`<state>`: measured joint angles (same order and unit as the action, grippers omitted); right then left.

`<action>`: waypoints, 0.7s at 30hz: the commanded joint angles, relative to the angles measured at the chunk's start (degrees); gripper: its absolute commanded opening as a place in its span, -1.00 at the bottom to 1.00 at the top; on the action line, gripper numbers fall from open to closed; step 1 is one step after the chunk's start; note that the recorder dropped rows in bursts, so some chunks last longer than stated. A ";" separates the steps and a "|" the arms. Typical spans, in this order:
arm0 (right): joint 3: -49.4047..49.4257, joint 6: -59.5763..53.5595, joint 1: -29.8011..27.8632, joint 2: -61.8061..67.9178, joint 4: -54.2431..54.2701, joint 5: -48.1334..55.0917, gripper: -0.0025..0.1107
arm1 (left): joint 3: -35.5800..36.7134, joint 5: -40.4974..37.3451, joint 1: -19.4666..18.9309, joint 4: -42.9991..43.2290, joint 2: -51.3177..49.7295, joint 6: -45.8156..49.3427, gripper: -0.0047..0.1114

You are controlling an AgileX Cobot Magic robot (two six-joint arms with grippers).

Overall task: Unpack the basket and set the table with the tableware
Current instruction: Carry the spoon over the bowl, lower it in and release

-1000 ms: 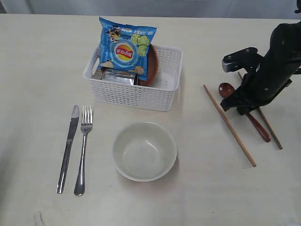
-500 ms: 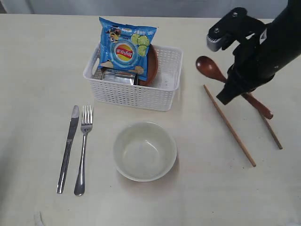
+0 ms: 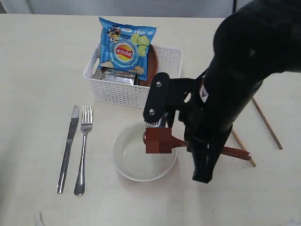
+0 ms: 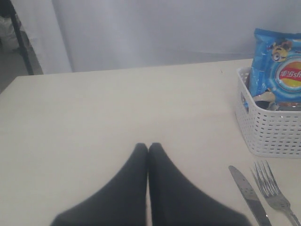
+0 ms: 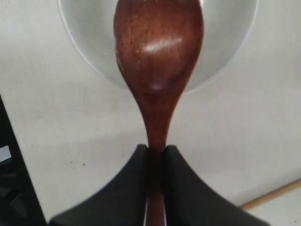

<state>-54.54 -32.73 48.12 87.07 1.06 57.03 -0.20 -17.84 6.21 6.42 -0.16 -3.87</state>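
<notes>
Right wrist view: the right gripper (image 5: 156,153) has its jaws narrow, pinched on the neck of the wooden spoon (image 5: 159,52). The spoon's head hangs over the hollow of the off-white bowl (image 5: 82,40); whether it touches the bowl I cannot tell. Earlier the spoon lay on the table (image 3: 37,70) between the two chopsticks (image 3: 267,123), well right of the bowl. Half a second ago it was up in the air, and now it has crossed to the bowl, handle trailing off to the bowl's right. The black arm hides only a little of the bowl's right rim in the exterior view. The chopsticks have stayed put right of the bowl. Left of the bowl lie the knife (image 3: 68,148) and fork (image 3: 83,150), side by side. Just behind the bowl, the basket (image 3: 127,96) holds the steel cup (image 3: 117,76), brown plate (image 3: 151,66) and chip bag (image 3: 126,47). The left gripper (image 4: 148,149) has its fingers pressed together with nothing between them, off past the knife on the bowl's left. Reading: the spoon looks bound for the bowl; cup and plate are not yet unpacked.
</notes>
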 commanded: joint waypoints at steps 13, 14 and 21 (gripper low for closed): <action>-8.03 1.94 1.30 10.71 -2.68 -4.40 -0.96 | 0.20 0.41 0.37 -0.66 0.16 0.00 -0.92; -8.31 1.94 1.30 11.34 -2.68 -3.06 -0.96 | 0.20 0.41 0.37 -0.66 0.16 0.00 -0.92; -8.85 1.85 2.57 15.60 -2.81 -0.20 -0.96 | 0.20 0.41 0.37 -0.66 0.16 0.00 -0.92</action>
<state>-63.11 -30.85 49.80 101.81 -1.36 56.73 -0.20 -17.84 6.21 6.42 -0.16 -3.87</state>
